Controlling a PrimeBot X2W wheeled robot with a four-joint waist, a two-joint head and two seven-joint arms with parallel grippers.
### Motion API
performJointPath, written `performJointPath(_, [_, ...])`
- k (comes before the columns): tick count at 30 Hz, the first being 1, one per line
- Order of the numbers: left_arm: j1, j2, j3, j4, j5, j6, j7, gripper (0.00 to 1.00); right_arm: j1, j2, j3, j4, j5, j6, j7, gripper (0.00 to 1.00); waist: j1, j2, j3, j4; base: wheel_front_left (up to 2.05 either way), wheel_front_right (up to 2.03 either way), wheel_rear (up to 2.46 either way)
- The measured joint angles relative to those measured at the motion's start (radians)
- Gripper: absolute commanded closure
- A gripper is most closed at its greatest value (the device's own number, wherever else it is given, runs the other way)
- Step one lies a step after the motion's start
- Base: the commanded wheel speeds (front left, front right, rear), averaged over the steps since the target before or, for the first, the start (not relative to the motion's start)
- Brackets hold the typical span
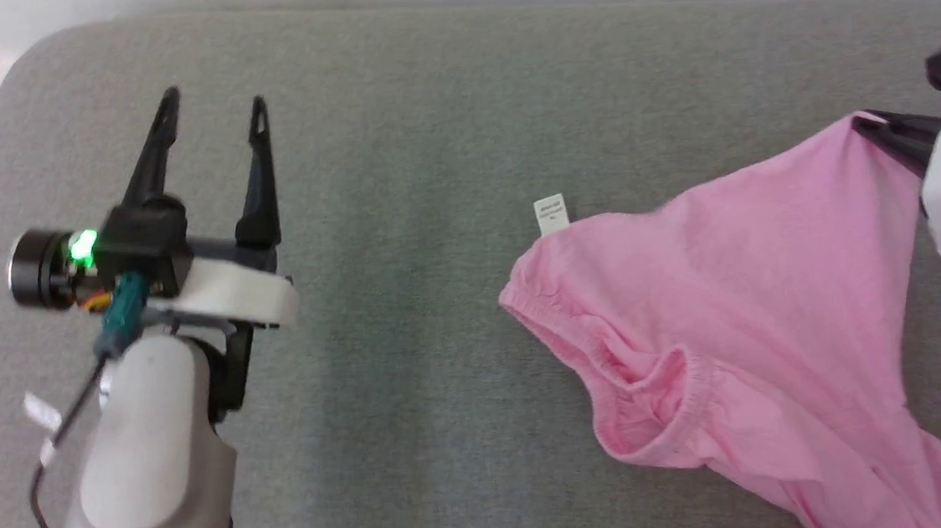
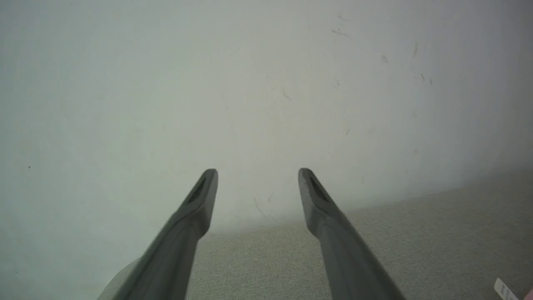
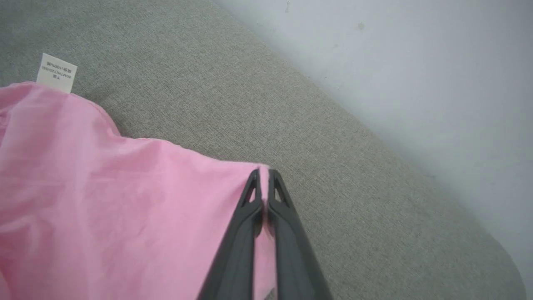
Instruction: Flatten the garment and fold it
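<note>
Biggest thing here is the grey fabric-covered counter point(image 1: 393, 136), rounded at the far left corner and running up to a pale wall point(image 2: 250, 83) at the back.

The garment point(image 1: 741, 293) sits on the right half of the counter. It's bright pink, thin and pretty rumpled, and spreads from about the middle out past the lower right edge of the head view. Its gathered elastic band point(image 1: 613, 362) curls into a loop along the left side, so it's not lying flat.

The left gripper point(image 1: 214, 99) hangs over the bare left part of the counter, well apart from the garment. Its jaws are spread wide with nothing between them, fingers pointing toward the wall.

The right gripper point(image 3: 262, 177) is over at the far right. Its jaws are pinched tight together on the far right corner of the garment, and there's a sliver of pink visible between the fingers. The cloth is pulled up to a peak at that spot.

A small white label point(image 1: 550, 214) sticks out at the garment's upper left corner and lies flat on the counter.
</note>
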Motion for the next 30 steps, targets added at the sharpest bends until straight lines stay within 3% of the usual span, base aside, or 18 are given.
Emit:
performJointPath(4, [-0.115,0.027,-0.047,0.073,-0.023,-0.086,0.103,0.00,0.035,-0.026,-0.014,-0.009,-0.001,0.000,-0.025,1.00,0.0000,0.0000,-0.027,-0.036,0.00,0.00,0.00])
performJointPath(8, [-0.229,0.061,-0.141,0.133,-0.061,-0.124,0.248,0.00,0.054,-0.028,-0.025,-0.022,-0.007,0.000,-0.037,1.00,0.0000,0.0000,-0.041,-0.070,0.00,0.00,0.00])
performJointPath(11, [-0.291,0.088,-0.267,0.175,-0.146,-0.125,0.383,0.00,0.063,-0.021,-0.035,-0.026,-0.017,0.000,-0.042,1.00,0.0000,0.0000,-0.042,-0.091,0.00,0.00,0.00])
performJointPath(14, [-0.347,0.118,-0.417,0.193,-0.312,-0.125,0.526,0.00,0.063,-0.006,-0.046,-0.026,-0.024,0.000,-0.044,1.00,0.0000,0.0000,-0.037,-0.107,0.00,0.00,0.00])
performJointPath(21, [-0.494,0.251,-0.712,0.157,-0.642,-0.125,0.852,0.00,0.061,0.029,-0.051,-0.024,-0.041,0.000,-0.045,1.00,0.0000,0.0000,-0.005,-0.131,0.00,0.00,0.00])
performJointPath(25, [-0.558,0.295,-0.848,0.113,-0.770,-0.125,0.989,0.00,0.058,0.043,-0.048,-0.012,-0.043,0.000,-0.044,1.00,0.0000,0.0000,0.014,-0.144,0.00,0.00,0.00])
performJointPath(30, [-0.611,0.305,-0.974,0.091,-0.867,-0.125,1.088,0.00,0.032,0.070,-0.040,0.002,-0.045,0.000,-0.043,1.00,0.0001,0.0000,0.039,-0.161,0.00,0.00,0.00])
